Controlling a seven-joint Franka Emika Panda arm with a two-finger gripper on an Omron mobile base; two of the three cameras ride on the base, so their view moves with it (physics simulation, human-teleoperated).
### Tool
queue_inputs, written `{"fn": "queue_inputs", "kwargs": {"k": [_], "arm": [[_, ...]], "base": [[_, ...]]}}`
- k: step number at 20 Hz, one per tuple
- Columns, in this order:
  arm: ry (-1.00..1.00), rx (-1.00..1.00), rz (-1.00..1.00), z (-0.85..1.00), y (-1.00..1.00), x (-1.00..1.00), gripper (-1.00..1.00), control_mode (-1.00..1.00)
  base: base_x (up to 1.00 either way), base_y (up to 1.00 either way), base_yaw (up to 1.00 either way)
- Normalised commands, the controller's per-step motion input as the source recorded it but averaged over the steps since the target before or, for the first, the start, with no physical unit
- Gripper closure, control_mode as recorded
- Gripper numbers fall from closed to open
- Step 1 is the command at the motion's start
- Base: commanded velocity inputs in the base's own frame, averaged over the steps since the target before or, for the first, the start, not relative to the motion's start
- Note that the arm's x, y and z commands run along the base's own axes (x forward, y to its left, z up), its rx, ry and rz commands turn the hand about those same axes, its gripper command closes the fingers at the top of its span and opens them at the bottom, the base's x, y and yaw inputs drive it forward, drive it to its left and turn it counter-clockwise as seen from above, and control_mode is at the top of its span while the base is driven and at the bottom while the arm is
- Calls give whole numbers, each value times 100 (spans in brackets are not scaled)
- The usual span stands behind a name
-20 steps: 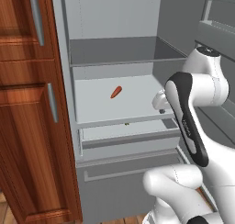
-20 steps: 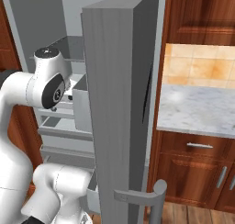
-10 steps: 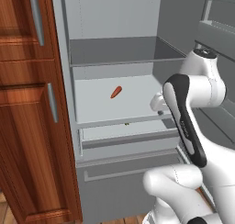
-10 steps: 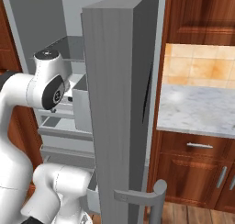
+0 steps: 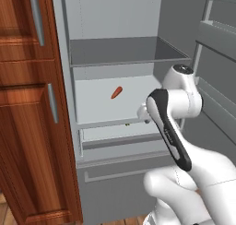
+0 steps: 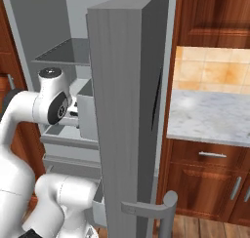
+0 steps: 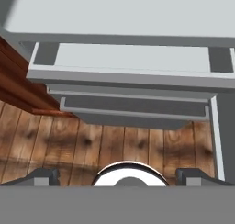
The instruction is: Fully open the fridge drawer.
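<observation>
- Presently the tool [image 7: 117,175] hangs with its two dark tips set wide apart and nothing between them, looking down from above.
- Directly below and ahead of the tool lies the wide, shallow light-grey fridge drawer with the darker grey front strip [image 7: 131,83]; it is pulled partly out from under the flat white shelf [image 7: 128,12] above it.
- From the left base view, that drawer [image 5: 120,135] sits just under the shelf, beside the white arm's wrist, and whether the tool touches it cannot be told.
- Further from the tool, on the white shelf [image 5: 99,104], rests a small orange carrot [image 5: 116,92].
- Beneath the drawer, lower than the tool, is the grey lower front panel with a long outlined handle [image 5: 115,174].
- Wooden plank flooring [image 7: 92,147] shows below the tool's tips.
- Off to one side stands the tall grey open fridge door [image 6: 129,120].
</observation>
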Motion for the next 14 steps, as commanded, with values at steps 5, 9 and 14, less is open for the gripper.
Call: {"fn": "queue_inputs", "kwargs": {"k": [5,9,14], "arm": [[0,0,0,-38,20,66,-100,-100],[0,0,0,-28,1,54,-100,-100],[0,0,0,-35,0,42,-100,-100]], "base": [[0,0,0],[0,0,0],[0,0,0]]}}
